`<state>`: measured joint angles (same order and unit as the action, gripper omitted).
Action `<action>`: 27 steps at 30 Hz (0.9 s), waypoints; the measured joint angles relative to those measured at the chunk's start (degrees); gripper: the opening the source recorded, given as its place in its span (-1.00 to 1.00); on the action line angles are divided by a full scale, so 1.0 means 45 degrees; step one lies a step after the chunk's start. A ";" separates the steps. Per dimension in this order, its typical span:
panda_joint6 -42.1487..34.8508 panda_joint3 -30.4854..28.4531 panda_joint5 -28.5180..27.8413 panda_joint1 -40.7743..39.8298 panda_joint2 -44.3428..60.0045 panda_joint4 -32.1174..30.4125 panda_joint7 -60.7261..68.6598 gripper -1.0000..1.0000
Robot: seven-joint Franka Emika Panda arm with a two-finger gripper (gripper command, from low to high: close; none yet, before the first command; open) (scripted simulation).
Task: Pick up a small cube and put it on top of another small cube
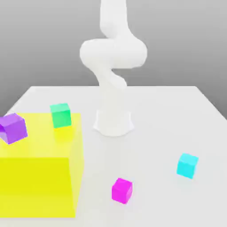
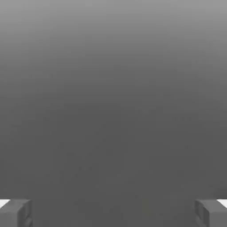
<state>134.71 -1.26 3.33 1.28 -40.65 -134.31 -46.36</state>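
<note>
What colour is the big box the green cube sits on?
Bright yellow box, with the green cube on top, clearest in the exterior view.

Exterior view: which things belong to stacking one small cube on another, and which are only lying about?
For the job:
- magenta cube
- cyan cube, a possible base
- gripper, open

Lying about:
- purple cube
- green cube
- yellow block

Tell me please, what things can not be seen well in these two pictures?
- Arm, exterior view: cut off by the top edge.
- Purple cube, exterior view: whether it rests on the yellow block or hangs above it cannot be told.
- Gripper, hand view: the fingers are cut by the bottom edge; nothing lies between them.
</note>
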 joint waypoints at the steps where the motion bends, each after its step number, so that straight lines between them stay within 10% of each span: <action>1: 0.0291 -0.0111 0.0319 0.0137 0.0531 -0.0250 -0.0065 0.00; 14: 0.3727 0.0053 0.2557 0.1016 0.6732 -0.3195 -0.1935 0.00; 27: 0.7385 -0.0423 -0.0477 0.1311 1.1542 -0.4872 -0.6242 0.00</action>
<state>167.94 -3.16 1.18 7.18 11.29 -156.23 -74.44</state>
